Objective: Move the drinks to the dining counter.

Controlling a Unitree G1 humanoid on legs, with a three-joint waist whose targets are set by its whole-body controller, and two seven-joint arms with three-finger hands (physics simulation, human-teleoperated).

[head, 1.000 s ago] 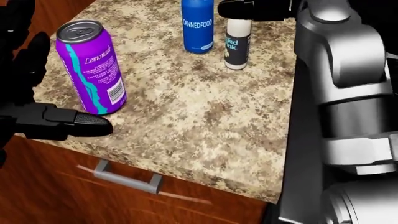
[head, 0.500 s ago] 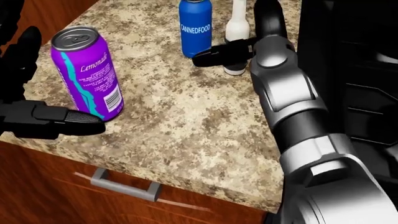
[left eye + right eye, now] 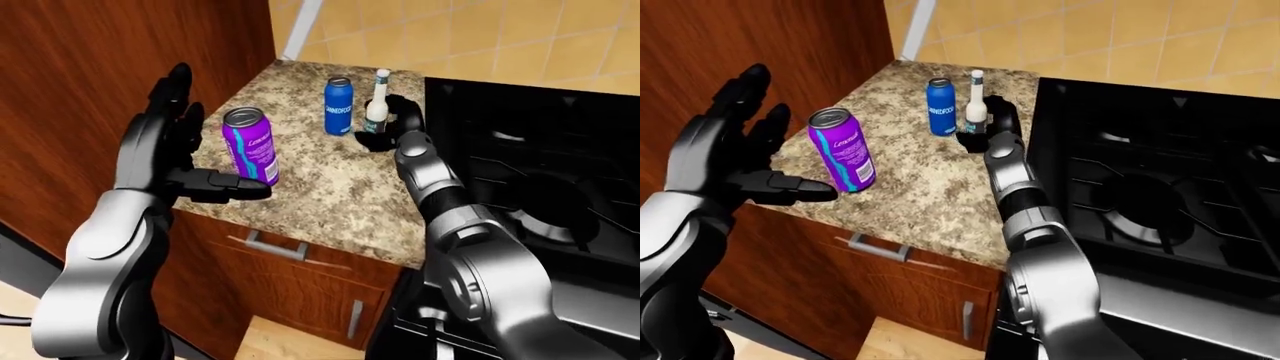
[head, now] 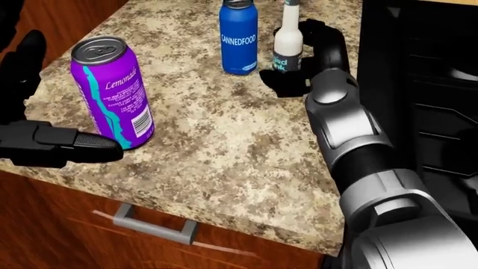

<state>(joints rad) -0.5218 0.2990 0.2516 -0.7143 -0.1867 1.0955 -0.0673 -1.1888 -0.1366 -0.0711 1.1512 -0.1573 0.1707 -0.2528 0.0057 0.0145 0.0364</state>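
Observation:
A purple Lemonade can (image 4: pixel 112 92) stands upright near the left edge of the speckled countertop (image 4: pixel 224 140). My left hand (image 3: pixel 200 146) is open just left of it, fingers raised and thumb stretched along the can's base, apart from it. Further up stand a blue can (image 4: pixel 239 39) labelled CANNEDFOOD and a white bottle (image 4: pixel 287 39) with a dark label. My right hand (image 4: pixel 298 59) is open at the bottle, thumb below its base and fingers curved up its right side. The hand hides part of the label.
A black stove (image 3: pixel 540 165) borders the countertop on the right. Dark wood cabinet panels (image 3: pixel 80 90) rise on the left and a tiled wall (image 3: pixel 480 37) at the top. Below the counter edge is a drawer with a grey handle (image 4: pixel 153 221).
My right hand came down from above the bottle, passed across its near side, and now cups its right side. The view shifted slightly. The left hand and the cans kept their places.

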